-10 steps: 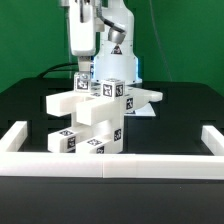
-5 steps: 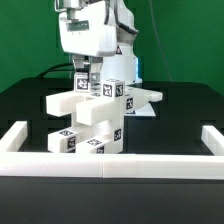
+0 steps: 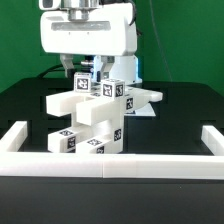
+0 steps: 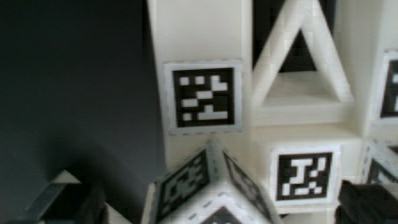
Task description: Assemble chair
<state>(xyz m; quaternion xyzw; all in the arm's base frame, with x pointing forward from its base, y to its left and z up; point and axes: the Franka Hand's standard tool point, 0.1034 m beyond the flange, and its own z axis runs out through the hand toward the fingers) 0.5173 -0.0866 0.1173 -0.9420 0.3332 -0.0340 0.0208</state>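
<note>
The chair stands mid-table as a stack of blocky white pieces with black-and-white marker tags, a flat panel jutting toward the exterior view's right. My gripper hangs just above its top, open, its broad white hand facing the camera. In the wrist view a tagged upright piece and a triangular-ended bar fill the picture. The gripper straddles a tagged white part, one dark fingertip at each side, apart from it and holding nothing.
A long low white border rail runs along the front, with short arms at the exterior view's left and right. The table top is black, against a green backdrop.
The jaws have opened. The hand has turned about its vertical axis, from narrow side to broad face toward the camera. The chair has not moved.
</note>
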